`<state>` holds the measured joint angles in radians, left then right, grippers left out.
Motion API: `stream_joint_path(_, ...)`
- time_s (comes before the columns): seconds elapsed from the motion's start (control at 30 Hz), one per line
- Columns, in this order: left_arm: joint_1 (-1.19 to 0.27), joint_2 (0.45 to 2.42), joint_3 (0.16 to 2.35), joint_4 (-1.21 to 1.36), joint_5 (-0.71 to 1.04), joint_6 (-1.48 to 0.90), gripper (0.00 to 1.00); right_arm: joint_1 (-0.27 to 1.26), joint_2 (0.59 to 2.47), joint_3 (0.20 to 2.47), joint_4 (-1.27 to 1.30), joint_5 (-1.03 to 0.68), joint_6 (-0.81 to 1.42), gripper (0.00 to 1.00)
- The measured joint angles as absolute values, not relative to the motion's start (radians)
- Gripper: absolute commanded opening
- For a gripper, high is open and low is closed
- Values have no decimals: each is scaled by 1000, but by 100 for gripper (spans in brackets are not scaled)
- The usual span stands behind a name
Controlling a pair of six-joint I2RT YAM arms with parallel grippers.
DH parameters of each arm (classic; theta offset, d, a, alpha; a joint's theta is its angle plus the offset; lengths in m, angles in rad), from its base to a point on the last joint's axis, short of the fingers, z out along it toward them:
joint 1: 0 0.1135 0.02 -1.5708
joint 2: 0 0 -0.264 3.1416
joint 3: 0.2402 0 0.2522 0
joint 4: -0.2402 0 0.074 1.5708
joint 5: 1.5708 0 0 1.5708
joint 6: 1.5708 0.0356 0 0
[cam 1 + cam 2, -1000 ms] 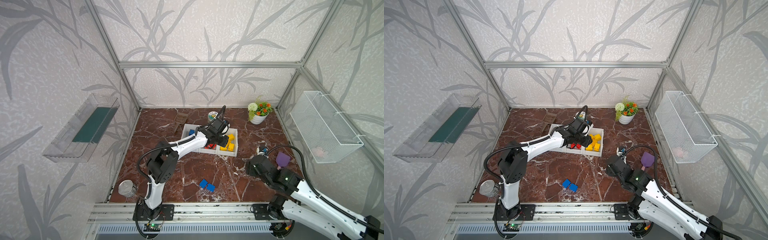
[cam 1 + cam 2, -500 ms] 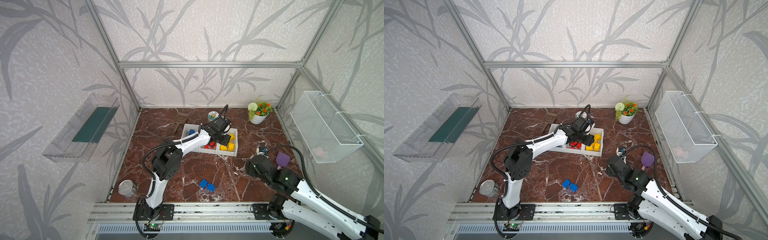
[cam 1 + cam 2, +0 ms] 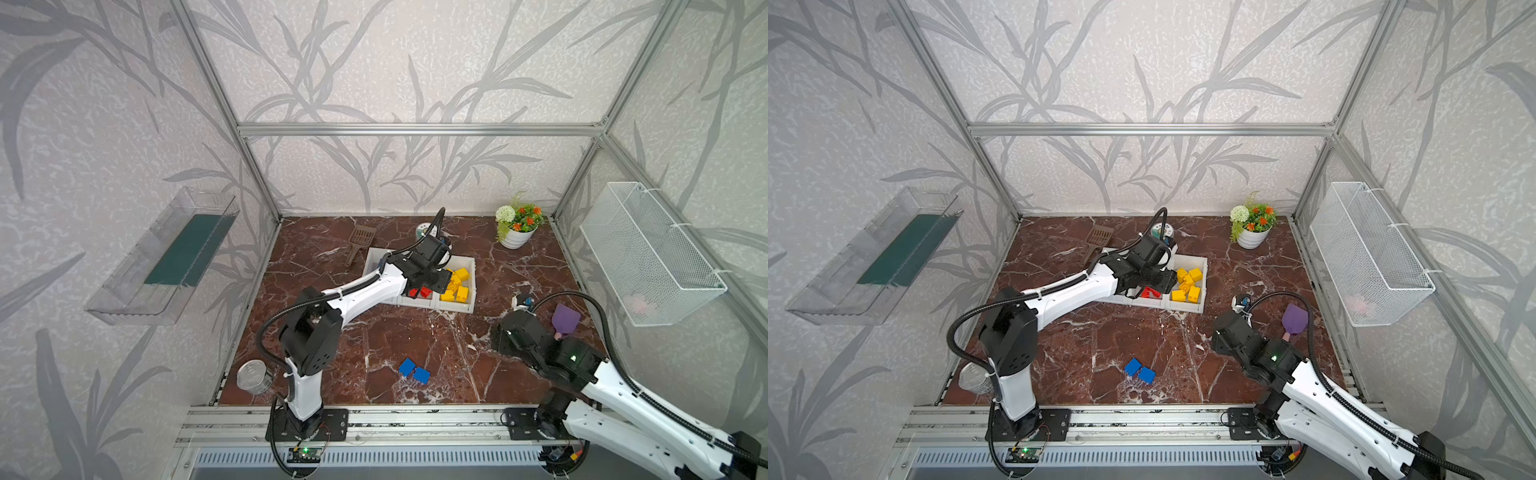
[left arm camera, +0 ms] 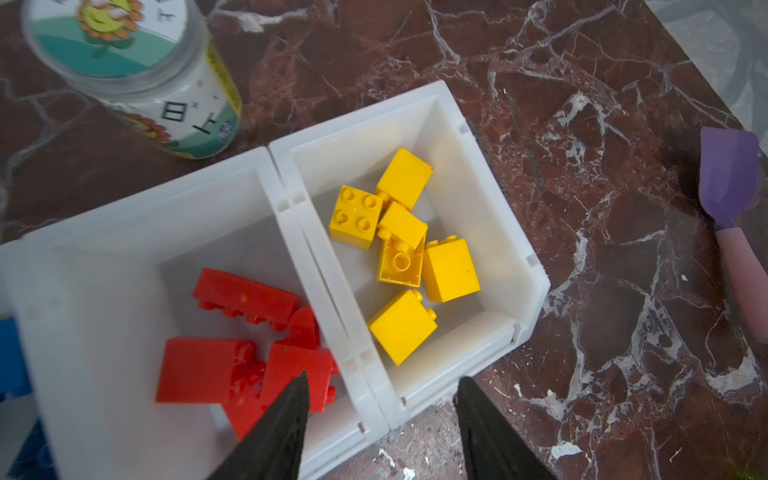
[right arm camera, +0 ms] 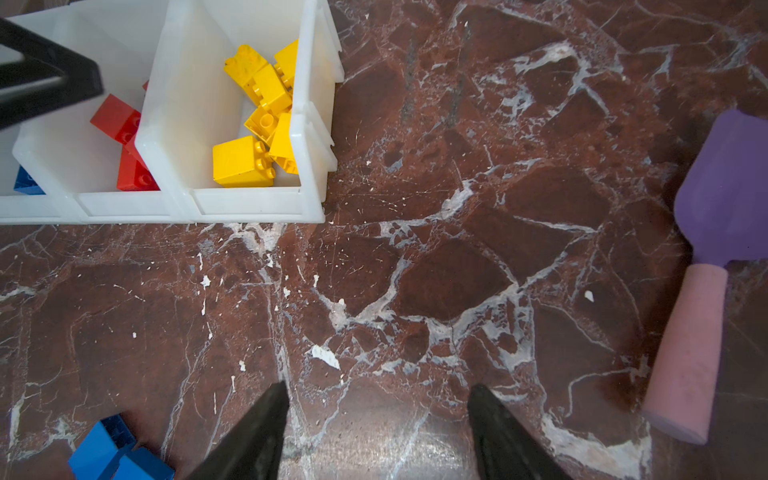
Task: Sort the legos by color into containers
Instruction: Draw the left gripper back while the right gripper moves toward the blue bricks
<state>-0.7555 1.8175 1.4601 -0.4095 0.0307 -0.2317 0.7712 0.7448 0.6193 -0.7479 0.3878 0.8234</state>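
Left wrist view: six yellow bricks (image 4: 401, 245) lie in the end compartment of the white bins (image 4: 494, 208). Red bricks (image 4: 245, 299) lie in the middle one, and a blue brick (image 4: 10, 353) shows in the third. Two more blue bricks (image 3: 408, 368) lie touching each other on the marble floor (image 3: 374, 332), well apart from the bins. The left gripper (image 4: 382, 378) hangs over the red-yellow divider, jaws apart, gripping nothing. The right gripper (image 5: 380, 385) is parted over the floor, holding nothing. A jar (image 4: 137, 70) just beside the bins carries a sunflower picture and dark characters I cannot read. A purple scoop (image 5: 727, 187) with a pink handle lies near.
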Motion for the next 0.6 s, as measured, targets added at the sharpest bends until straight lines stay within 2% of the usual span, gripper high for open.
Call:
stream_joint_path(0.37,-644,1478,1144,-337,-60,-292,63,802,843,619,-710,286,737,69)
stream_joint_path(0.6,-586,1285,937,-328,-112,-344,65,941,987,625,-634,231,595,69)
